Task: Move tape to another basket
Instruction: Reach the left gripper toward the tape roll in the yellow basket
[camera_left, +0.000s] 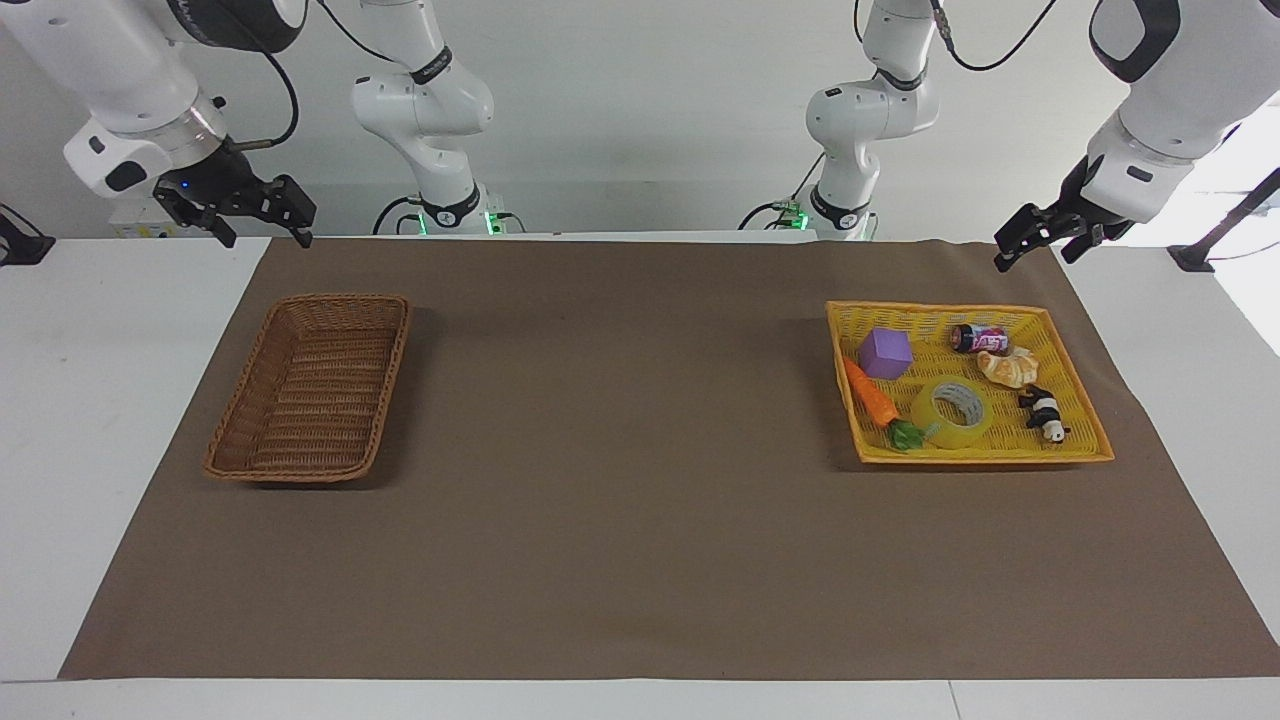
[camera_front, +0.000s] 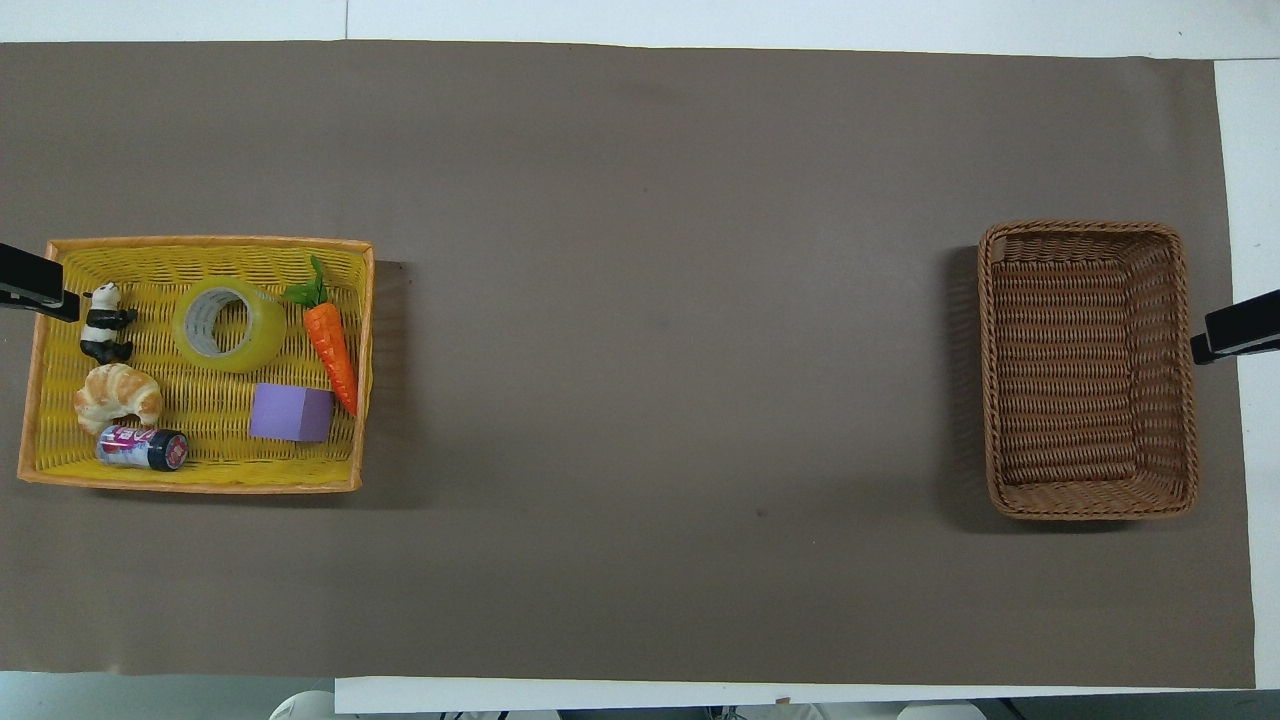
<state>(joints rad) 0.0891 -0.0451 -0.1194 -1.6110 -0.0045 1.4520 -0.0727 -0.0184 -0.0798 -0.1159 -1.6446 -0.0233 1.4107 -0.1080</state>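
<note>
The right gripper's (camera_left: 255, 222) fingers stand apart with nothing between them, at the upper left of the facing view, up in the air over the mat's (camera_left: 620, 480) edge at the robots' end; the left gripper (camera_left: 1030, 240) hangs at the upper right of that view, over the mat's corner, and its fingers are apart too. Both arms wait. The tape (camera_left: 951, 413) lies in the yellow tray (camera_left: 1085, 455) at the right of the facing view, at the lower middle of the tray, its core facing up and tilted a little. A carrot (camera_left: 870, 398) lies just beside it, leaf end near or touching the roll; a purple cube (camera_left: 885, 353) sits higher in the frame, a croissant (camera_left: 1008, 367) and a panda (camera_left: 1044, 413) toward the tray's right rim, and a small can (camera_left: 978, 339) above those. The wicker basket (camera_left: 240, 440) stands well apart at the left of the frame, toward the right arm's end. The roll is probably light and stiff, its smooth film likely slippery on the outside. The best hold seems to be one finger down the core and one outside the wall, on the side away from the carrot. The left arm is the nearer one to take it.
</note>
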